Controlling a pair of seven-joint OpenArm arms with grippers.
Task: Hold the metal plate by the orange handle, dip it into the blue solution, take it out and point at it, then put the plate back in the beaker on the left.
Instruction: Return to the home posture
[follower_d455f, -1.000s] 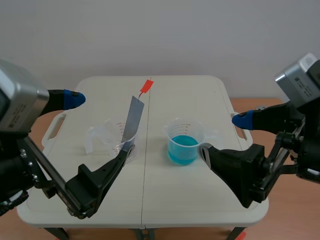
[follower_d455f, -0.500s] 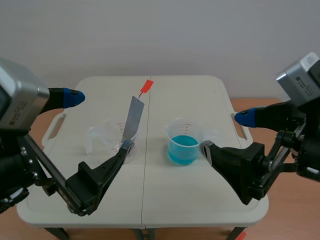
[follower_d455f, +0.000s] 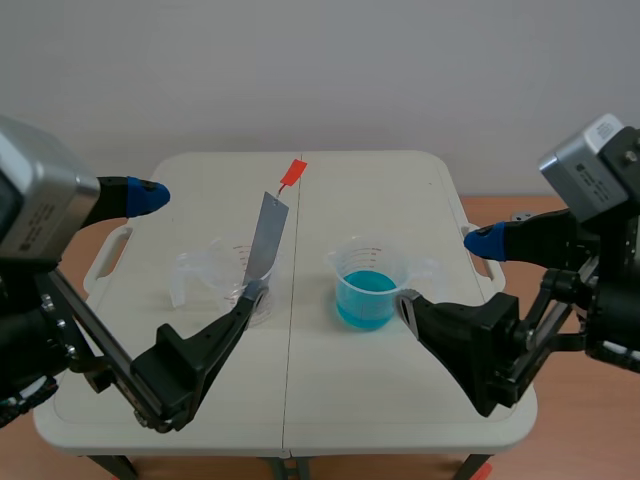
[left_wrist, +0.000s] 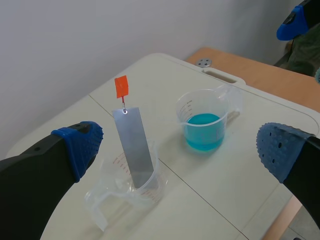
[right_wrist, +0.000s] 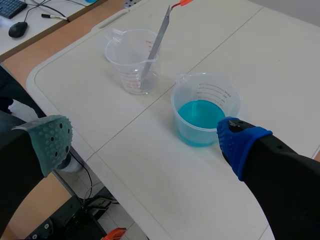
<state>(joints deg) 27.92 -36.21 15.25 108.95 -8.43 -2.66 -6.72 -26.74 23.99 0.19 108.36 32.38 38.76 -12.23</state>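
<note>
The metal plate (follower_d455f: 262, 245) is seen leaning in the left beaker (follower_d455f: 238, 283), orange handle (follower_d455f: 293, 172) uppermost, ungripped. The left gripper (left_wrist: 177, 150) and right gripper (right_wrist: 145, 142) are held wide apart, empty. The apparently light beaker may be tipped if the plate is nudged during grasping

scene: L finger (follower_d455f: 225, 335) covers left beaker (follower_d455f: 212, 266) base | beaker scale marks (right_wrist: 134, 76) unreadable | keyboard (right_wrist: 9, 6) cut off
</note>
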